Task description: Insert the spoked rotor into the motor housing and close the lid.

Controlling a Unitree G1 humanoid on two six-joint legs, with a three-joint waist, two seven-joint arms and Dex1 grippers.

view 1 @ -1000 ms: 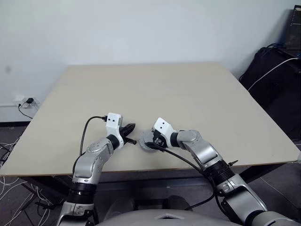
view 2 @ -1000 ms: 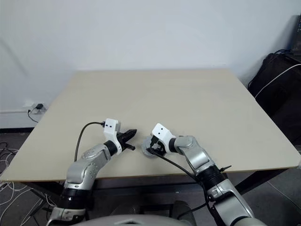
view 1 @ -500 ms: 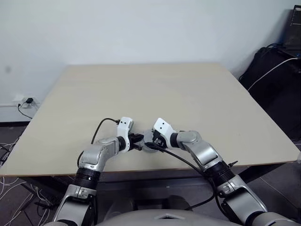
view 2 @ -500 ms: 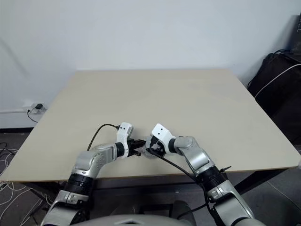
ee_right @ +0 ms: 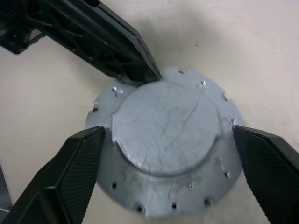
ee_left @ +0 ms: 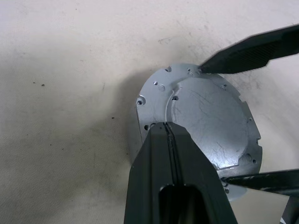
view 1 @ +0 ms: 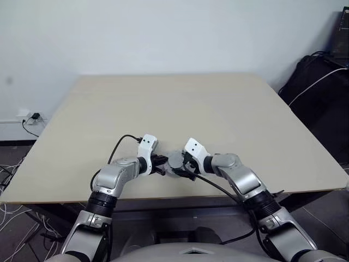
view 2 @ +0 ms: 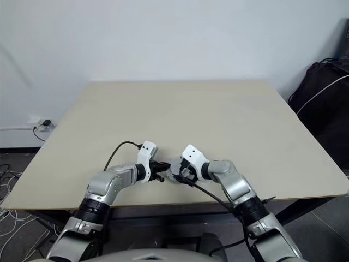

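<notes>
The lid [ee_right: 166,121], a silvery-grey disc with its smooth face up, lies flat near the front edge of the table [view 1: 180,103]. My left gripper [ee_left: 167,127] is shut and its tip rests on the lid's rim. The same left fingers [ee_right: 117,51] come in from the other side in the right wrist view. My right gripper [ee_right: 168,133] is open, one finger on either side of the lid, and each fingertip [ee_right: 93,140] stands just off the rim. From the head, both grippers meet at the lid [view 1: 175,160]. The spoked rotor and the motor housing are hidden.
The lid sits close to the table's front edge [view 1: 163,196]. A black bag with a white cable [view 1: 322,93] stands off the table's right side. A wall socket with plugged cables [view 1: 30,116] is low on the left wall.
My left gripper swung down and to the right from above the table until its shut tip touched the lid. My right gripper's fingers spread wider, away from the lid's rim.
</notes>
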